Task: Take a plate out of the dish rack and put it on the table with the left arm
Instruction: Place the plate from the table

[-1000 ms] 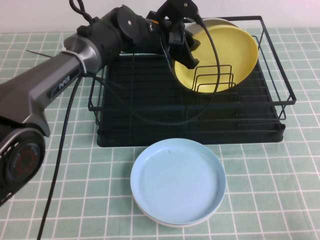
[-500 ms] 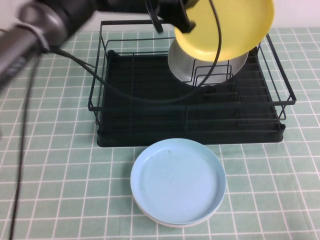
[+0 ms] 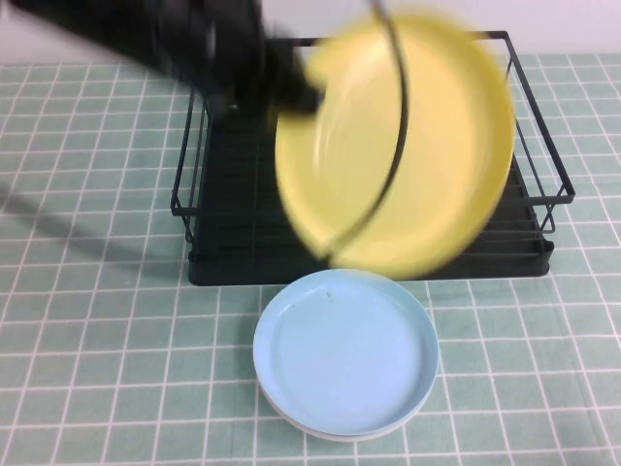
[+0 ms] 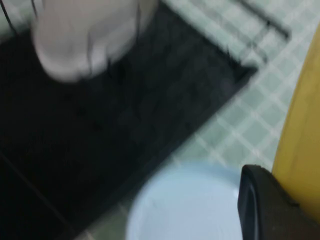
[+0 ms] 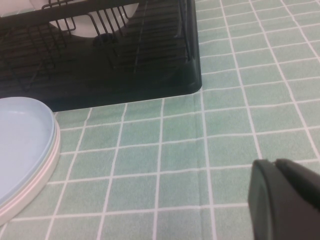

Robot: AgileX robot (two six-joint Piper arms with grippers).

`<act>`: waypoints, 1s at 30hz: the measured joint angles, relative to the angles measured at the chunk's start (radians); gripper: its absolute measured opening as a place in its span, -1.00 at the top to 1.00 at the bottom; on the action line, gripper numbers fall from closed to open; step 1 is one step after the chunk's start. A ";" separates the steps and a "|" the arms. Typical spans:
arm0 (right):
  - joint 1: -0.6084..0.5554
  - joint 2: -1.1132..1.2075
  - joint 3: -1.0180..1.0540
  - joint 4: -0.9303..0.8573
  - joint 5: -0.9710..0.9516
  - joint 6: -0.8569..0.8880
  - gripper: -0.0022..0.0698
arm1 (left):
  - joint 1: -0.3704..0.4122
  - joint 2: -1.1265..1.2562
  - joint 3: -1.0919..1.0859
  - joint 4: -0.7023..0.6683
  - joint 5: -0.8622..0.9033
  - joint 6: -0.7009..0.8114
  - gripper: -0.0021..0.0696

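Note:
The yellow plate [image 3: 446,136] hangs tilted in the air above the front of the black dish rack [image 3: 233,233], clear of the wires. My left gripper [image 3: 291,92] is shut on the plate's left rim; the arm reaches in from the upper left, blurred. In the left wrist view a black finger [image 4: 265,210] presses against the yellow plate [image 4: 302,115]. My right gripper [image 5: 280,170] is shut and empty, low over the green tiled table [image 5: 225,130] beside the rack's corner [image 5: 150,65]. It is out of the high view.
A light blue plate [image 3: 344,354] lies on a white one on the table [image 3: 97,340] just in front of the rack, below the yellow plate. A grey plate [image 4: 85,35] stands in the rack's wire holders. Open tiles lie left and right of the blue plate.
My left arm has lifted the yellow plate out of the rack, up and forward toward the front edge. The grey plate that stood behind it stays in the rack.

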 joint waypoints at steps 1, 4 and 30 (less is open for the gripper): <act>0.000 0.000 0.000 0.000 0.000 0.000 0.99 | -0.002 -0.029 0.086 -0.008 -0.020 -0.008 0.82; 0.000 0.000 0.000 0.000 0.000 0.000 0.99 | -0.006 -0.106 0.319 -0.026 -0.098 -0.016 0.82; 0.000 0.000 0.000 0.000 0.000 0.000 0.99 | -0.006 0.003 0.564 -0.094 -0.295 0.092 0.64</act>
